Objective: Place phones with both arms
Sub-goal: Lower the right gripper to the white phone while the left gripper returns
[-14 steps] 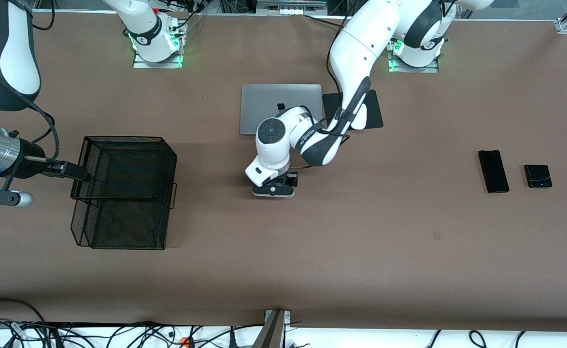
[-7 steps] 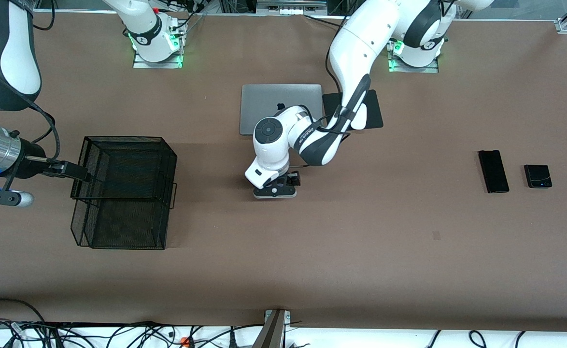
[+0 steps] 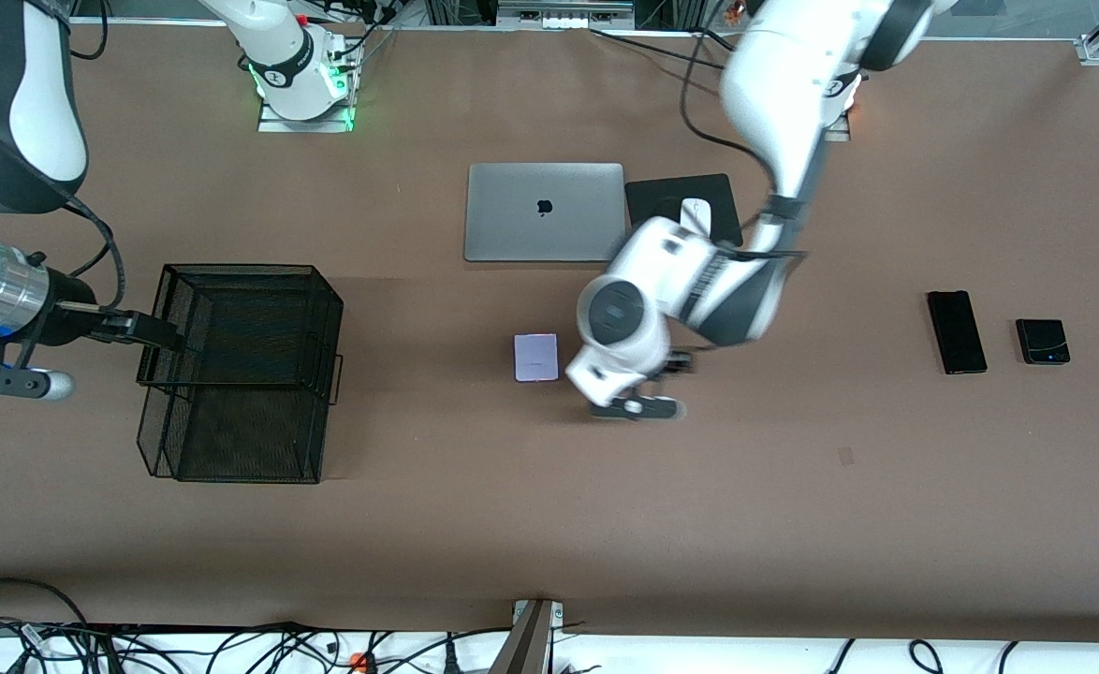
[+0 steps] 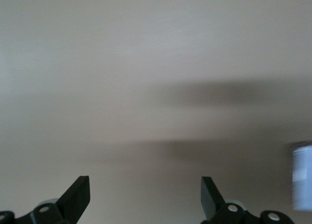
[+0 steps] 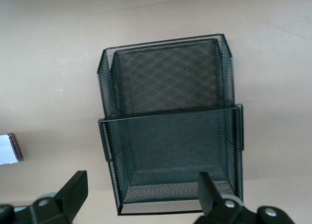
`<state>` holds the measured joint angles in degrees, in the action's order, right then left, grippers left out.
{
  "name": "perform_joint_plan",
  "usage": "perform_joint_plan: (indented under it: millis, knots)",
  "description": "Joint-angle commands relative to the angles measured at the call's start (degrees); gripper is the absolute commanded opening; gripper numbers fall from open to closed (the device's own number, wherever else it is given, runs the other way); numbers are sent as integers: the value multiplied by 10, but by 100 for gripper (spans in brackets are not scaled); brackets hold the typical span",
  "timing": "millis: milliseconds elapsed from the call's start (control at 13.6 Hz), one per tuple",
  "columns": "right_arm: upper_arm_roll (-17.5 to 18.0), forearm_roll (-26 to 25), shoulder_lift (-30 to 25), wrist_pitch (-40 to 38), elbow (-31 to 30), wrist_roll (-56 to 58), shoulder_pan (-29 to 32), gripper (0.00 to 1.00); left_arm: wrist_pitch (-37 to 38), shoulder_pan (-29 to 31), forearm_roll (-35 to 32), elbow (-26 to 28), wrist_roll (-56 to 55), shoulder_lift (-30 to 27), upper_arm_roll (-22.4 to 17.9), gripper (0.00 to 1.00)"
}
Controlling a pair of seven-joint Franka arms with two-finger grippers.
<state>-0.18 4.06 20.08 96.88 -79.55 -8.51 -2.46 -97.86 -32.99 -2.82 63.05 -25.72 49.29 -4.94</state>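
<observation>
- The lavender phone [image 3: 536, 358] lies flat on the brown table [image 3: 793, 524] near the middle of the front view, with nothing touching it. It also shows as a pale blur at the edge of the left wrist view [image 4: 302, 176].
- At the far left of the front view, the right gripper [image 3: 152, 332] hangs over the black mesh basket [image 3: 241, 374]. Its fingers [image 5: 73, 192] are spread wide and hold nothing; the right wrist view looks straight down into the basket.
- The basket sits at mid-left of the frame, toward the right arm's end of the table, well apart from the lavender phone.
- A closed grey laptop [image 3: 545, 212] lies above the frame's centre, farther from the front camera than the lavender phone.
- Just beside the laptop is a black mouse pad [image 3: 657, 192] with a white mouse [image 3: 696, 215] on it.
- The left gripper [image 3: 638, 408] is just right of the lavender phone in the frame, over bare table. Its fingers [image 4: 78, 197] stand apart and empty, with only table surface between them.
- At mid-right of the frame, the long black phone [image 3: 957, 331] lies flat toward the left arm's end of the table.
- Just beside it, closer to the frame's right edge, lies the small black phone [image 3: 1042, 341]; the two are near each other and not touching.
</observation>
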Motion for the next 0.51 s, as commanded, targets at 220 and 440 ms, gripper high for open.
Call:
perform_joint_plan:
  millis: [220,440]
  knots:
    - [2,8,40,63,-10,-114,-120,100,2,153,-68,204,255,-142,5,100]
    - [3,12,77,123,-10,-213,-189,100,-10,258,-82,212,338,-153,5,100]
